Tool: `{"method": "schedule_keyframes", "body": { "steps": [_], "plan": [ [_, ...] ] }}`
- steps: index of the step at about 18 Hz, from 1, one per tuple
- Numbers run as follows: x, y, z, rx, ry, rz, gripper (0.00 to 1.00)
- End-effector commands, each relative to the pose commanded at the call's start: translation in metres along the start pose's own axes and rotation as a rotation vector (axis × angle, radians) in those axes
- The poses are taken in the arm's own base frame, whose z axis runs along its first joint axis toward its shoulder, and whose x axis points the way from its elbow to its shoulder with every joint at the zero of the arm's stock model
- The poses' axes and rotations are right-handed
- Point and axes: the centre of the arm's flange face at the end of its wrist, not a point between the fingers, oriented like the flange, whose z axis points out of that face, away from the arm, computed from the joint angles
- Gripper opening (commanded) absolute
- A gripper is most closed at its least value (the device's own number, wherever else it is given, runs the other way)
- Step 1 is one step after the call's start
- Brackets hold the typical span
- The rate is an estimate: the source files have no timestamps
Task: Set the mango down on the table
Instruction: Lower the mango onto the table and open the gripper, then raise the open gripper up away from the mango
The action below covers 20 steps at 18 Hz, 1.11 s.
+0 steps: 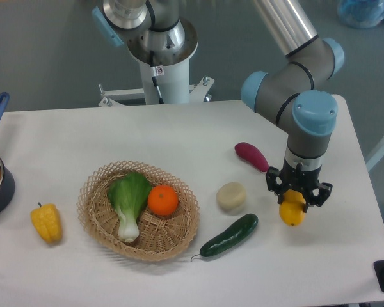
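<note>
Mango held in jaws of gripper, right side of worktop, jaws closed across its upper part. Fruit hangs below jaws, long axis roughly upright, slightly tilted. Lower end looks close to worktop; contact you cannot confirm from this view. Cucumber lies just left and nearer, apart from mango. You likely need only short straight descent, then release; watch for rolling toward cucumber.

We find no writing, label, brand, number or sign that we can read on anything here, neither on the arm nor around it.
</note>
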Motion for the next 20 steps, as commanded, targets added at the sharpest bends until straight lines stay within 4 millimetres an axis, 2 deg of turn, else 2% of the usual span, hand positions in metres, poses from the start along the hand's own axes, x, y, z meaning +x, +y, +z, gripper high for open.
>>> {"method": "schedule_keyframes", "body": {
  "steps": [1,2,3,4,5,8,10,11,12,15,16,17,19,20],
  "plan": [
    [0.000,0.000,0.000,-0.001,-0.001,0.005,0.59],
    [-0.001,0.000,-0.001,0.000,-0.003,0.011,0.76],
    [-0.001,0.000,-0.001,0.000,-0.003,0.011,0.84],
    [0.000,-0.001,-0.001,0.000,-0.003,0.014,0.96],
    [0.000,-0.001,0.001,-0.001,0.000,0.014,1.00],
    [0.001,-0.002,0.000,0.000,-0.003,0.016,1.00],
    [-0.002,-0.005,-0.012,0.009,-0.024,0.020,1.00],
    [-0.004,-0.010,-0.020,0.018,-0.041,0.026,1.00],
    [0.002,-0.023,-0.025,0.028,-0.050,0.045,1.00],
    [0.004,-0.051,-0.079,0.057,-0.149,0.090,1.00],
    [0.006,-0.057,-0.102,0.052,-0.187,0.113,1.00],
    [0.012,-0.065,-0.118,0.025,-0.224,0.173,1.00],
    [0.034,-0.088,-0.141,-0.028,-0.271,0.323,1.00],
    [0.040,-0.089,-0.146,-0.060,-0.264,0.354,1.00]
  ]
}}
